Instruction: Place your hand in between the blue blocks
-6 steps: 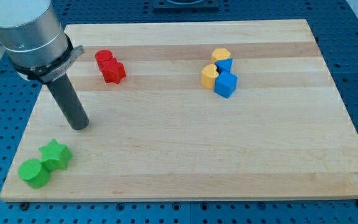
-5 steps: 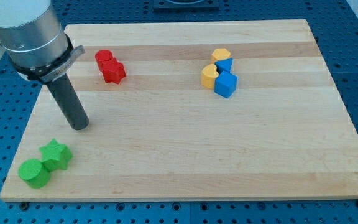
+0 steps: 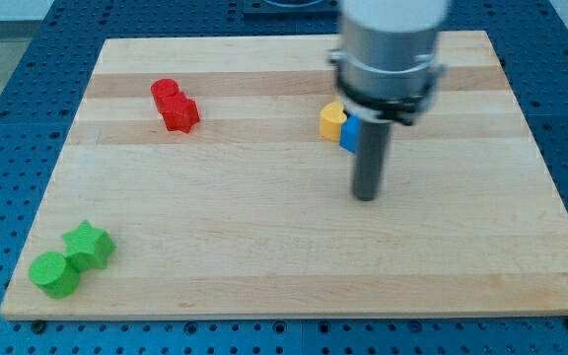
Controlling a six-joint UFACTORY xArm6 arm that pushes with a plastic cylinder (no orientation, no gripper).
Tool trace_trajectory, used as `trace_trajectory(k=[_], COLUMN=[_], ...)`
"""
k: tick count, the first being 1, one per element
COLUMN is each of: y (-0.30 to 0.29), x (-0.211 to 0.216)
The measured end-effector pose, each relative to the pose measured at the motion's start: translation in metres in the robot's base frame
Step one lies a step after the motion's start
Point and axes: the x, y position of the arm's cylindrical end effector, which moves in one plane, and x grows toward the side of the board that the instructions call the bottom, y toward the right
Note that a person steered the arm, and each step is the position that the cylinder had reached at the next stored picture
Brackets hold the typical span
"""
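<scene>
My tip (image 3: pixel 365 195) rests on the wooden board (image 3: pixel 264 247), just below the blue and yellow cluster at the view's upper right. Only a sliver of one blue block (image 3: pixel 348 136) shows beside the rod; the other blue block and the upper yellow block are hidden behind the arm. A yellow block (image 3: pixel 331 119) sits to the left of the blue sliver, touching it.
Two red blocks (image 3: pixel 174 106) sit together at the upper left. A green star block (image 3: pixel 89 245) and a green cylinder (image 3: pixel 52 274) sit together at the lower left corner. The board lies on a blue perforated table.
The arm has swept from the board's left side to the right; my tip now stands just below the blue and yellow cluster. No block has visibly moved.
</scene>
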Motion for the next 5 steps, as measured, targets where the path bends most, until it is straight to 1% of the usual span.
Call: trace_trajectory(k=[1, 2, 4, 5], y=[0.031, 0.028, -0.023, -0.038], x=[0.000, -0.008, -0.094, -0.130])
